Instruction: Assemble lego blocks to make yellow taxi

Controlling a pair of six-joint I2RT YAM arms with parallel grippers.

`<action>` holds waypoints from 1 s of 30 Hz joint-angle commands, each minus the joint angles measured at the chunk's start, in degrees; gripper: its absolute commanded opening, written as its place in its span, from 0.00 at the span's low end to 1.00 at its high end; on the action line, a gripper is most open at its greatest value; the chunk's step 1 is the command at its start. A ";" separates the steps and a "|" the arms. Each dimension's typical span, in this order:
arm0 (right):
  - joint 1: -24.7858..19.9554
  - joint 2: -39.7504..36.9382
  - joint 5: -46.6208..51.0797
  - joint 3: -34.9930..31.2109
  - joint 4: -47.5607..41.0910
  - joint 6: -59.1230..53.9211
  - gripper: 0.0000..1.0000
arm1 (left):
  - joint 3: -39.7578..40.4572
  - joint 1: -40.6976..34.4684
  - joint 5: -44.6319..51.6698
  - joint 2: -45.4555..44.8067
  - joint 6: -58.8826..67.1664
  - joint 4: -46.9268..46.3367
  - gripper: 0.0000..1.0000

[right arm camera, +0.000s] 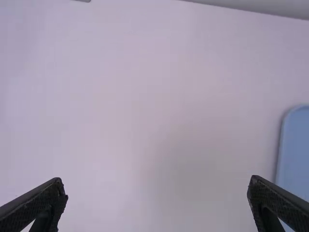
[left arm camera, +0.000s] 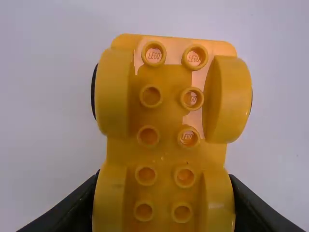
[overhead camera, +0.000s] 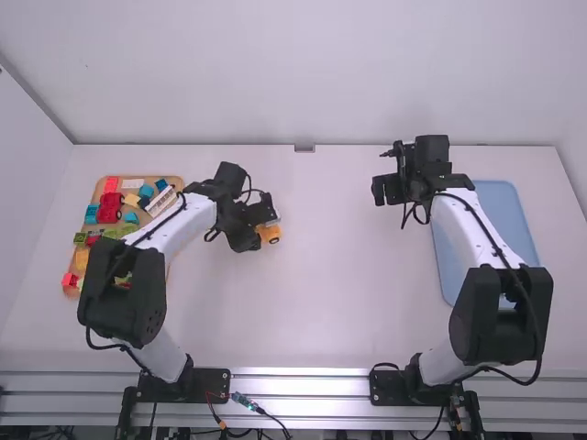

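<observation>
Left of the table's middle, my left gripper is shut on a yellow-orange wheeled car base. In the left wrist view the car base shows its rows of studs and rounded wheel arches, and the left gripper has one finger against each side, partly hidden behind the arches. Farther right, my right gripper hangs over the table near the blue tray's far left corner. In the right wrist view the right gripper stands open, its fingers wide apart around nothing.
A wooden tray of red, blue, green, white and yellow blocks lies at the left, partly under the left arm. A blue tray lies at the right beneath the right arm; its edge shows in the right wrist view.
</observation>
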 commanded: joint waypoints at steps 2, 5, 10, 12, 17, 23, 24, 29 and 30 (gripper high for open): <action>-2.14 -1.81 -2.91 1.38 -1.55 -1.05 0.99 | -4.87 -3.10 0.94 -0.23 2.16 3.82 0.15; -3.21 -1.85 -7.37 1.11 -1.70 -1.03 0.99 | -7.28 -4.76 0.20 -0.23 2.51 7.15 0.14; -2.62 -5.02 -7.93 -2.05 -0.76 -1.40 0.99 | -9.33 -7.17 2.40 -0.23 3.78 11.15 0.14; -1.36 -7.21 -4.28 -4.55 1.44 -0.20 0.99 | -9.75 -7.39 5.77 -0.23 6.36 11.74 0.15; 3.21 -15.80 0.52 -14.69 9.49 0.63 0.99 | -9.77 -7.21 8.26 -0.08 7.65 11.89 0.17; 5.33 -23.49 0.55 -24.83 18.16 2.25 0.99 | -9.20 -7.52 9.90 4.01 7.48 13.49 0.18; 5.29 -24.32 0.50 -25.73 18.67 2.27 0.99 | -8.76 -7.72 9.01 4.69 7.10 13.16 0.18; 4.85 -27.53 0.17 -26.91 17.81 3.39 0.99 | -6.34 -7.76 7.34 7.11 6.64 11.02 0.16; 4.87 -27.73 0.11 -26.91 17.75 3.30 0.99 | -6.10 -7.76 7.39 7.14 6.62 10.54 0.16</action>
